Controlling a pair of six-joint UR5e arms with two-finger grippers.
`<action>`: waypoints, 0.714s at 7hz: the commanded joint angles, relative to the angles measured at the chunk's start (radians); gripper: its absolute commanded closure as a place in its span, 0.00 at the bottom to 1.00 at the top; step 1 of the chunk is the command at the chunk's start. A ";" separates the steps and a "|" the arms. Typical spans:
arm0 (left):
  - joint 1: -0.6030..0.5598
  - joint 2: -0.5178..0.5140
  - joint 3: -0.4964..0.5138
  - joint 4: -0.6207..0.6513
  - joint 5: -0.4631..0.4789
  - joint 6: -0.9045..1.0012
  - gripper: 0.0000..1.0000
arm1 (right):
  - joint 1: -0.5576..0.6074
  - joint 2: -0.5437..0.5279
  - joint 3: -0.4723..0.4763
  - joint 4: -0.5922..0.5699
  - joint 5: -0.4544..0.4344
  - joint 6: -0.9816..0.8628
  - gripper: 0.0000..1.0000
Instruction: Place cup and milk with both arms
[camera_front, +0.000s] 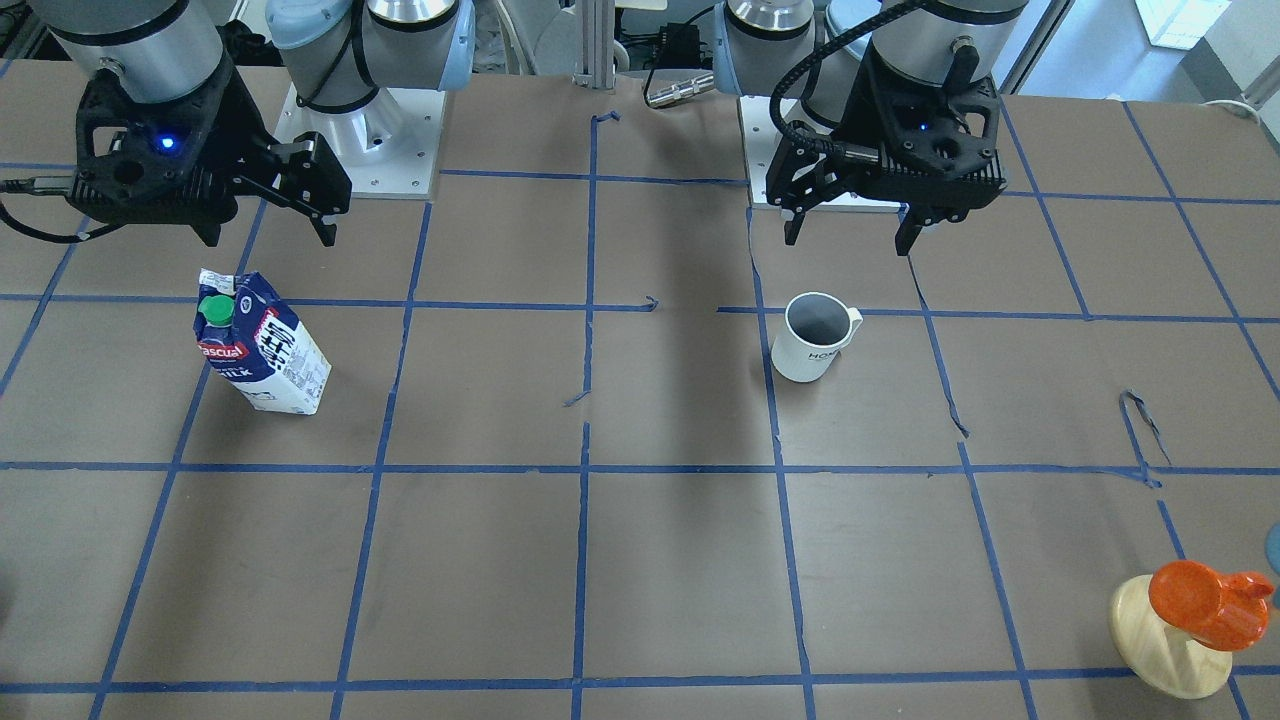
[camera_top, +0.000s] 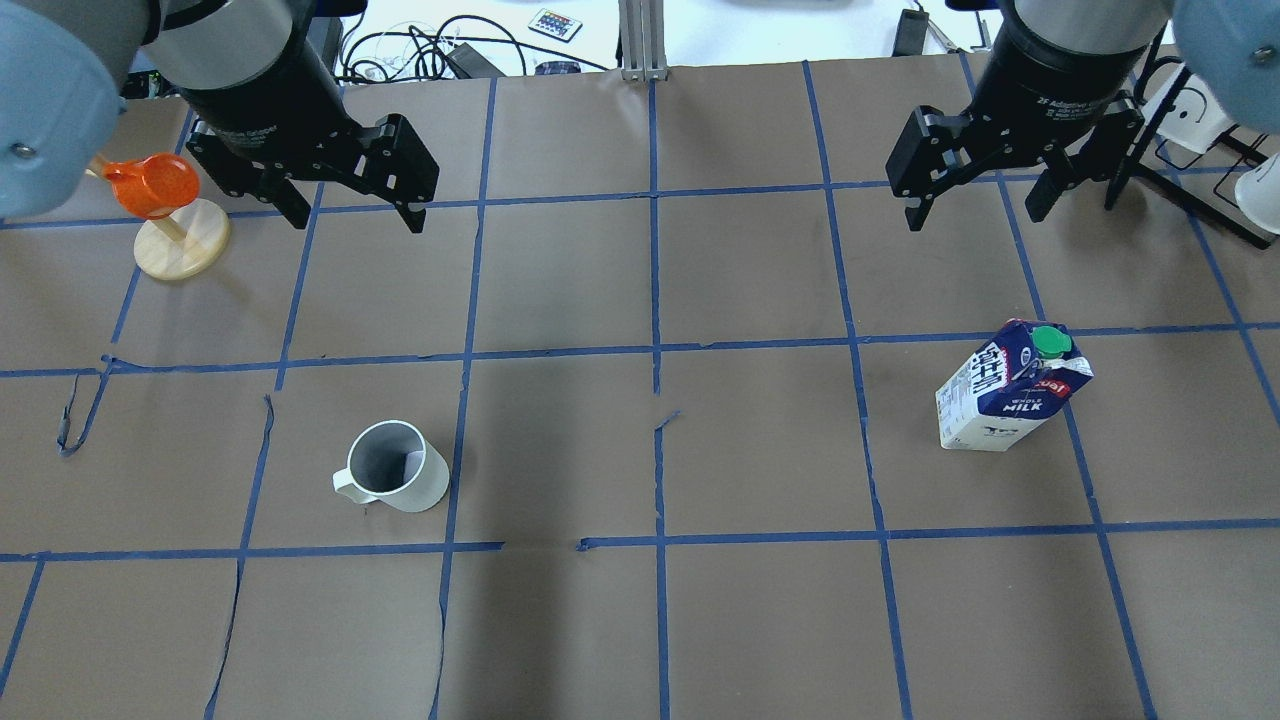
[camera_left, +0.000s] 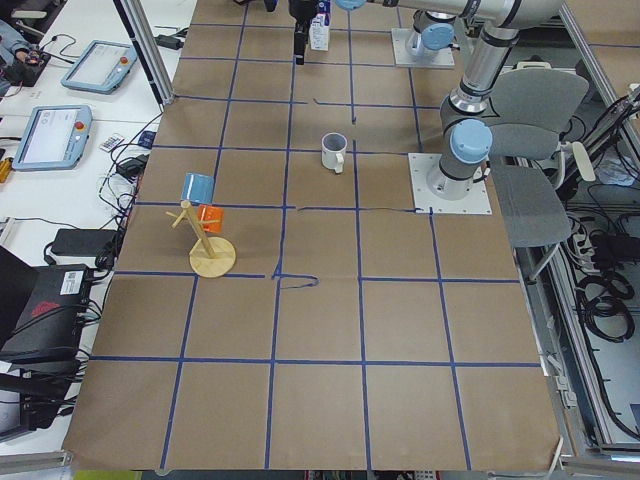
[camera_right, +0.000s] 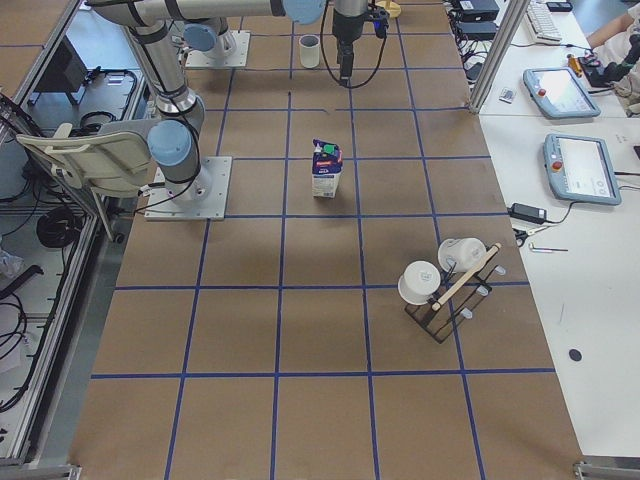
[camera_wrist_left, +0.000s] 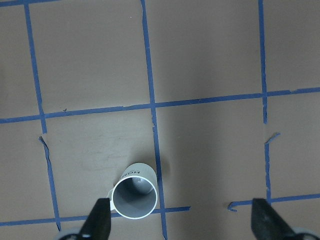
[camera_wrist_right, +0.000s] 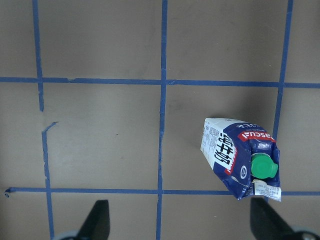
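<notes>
The white cup stands upright on the brown table, handle toward the robot's left; it also shows in the overhead view and low in the left wrist view. My left gripper is open and empty, hovering above and behind the cup. The blue and white milk carton with a green cap stands upright on the robot's right side, and shows in the right wrist view. My right gripper is open and empty, above and behind the carton.
An orange piece on a wooden base stands at the far left of the table. A rack with white cups stands at the far right. The two arm base plates sit at the robot's edge. Blue tape lines grid the brown paper.
</notes>
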 joint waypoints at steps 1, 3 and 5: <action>0.000 0.001 -0.006 -0.001 0.000 0.001 0.00 | -0.003 0.001 0.000 0.000 0.000 0.005 0.00; 0.000 0.002 -0.004 -0.003 0.002 0.000 0.00 | -0.013 0.003 0.000 -0.006 -0.005 -0.001 0.00; 0.000 0.002 -0.006 -0.009 0.002 -0.002 0.00 | -0.118 0.003 0.002 0.011 0.006 -0.004 0.00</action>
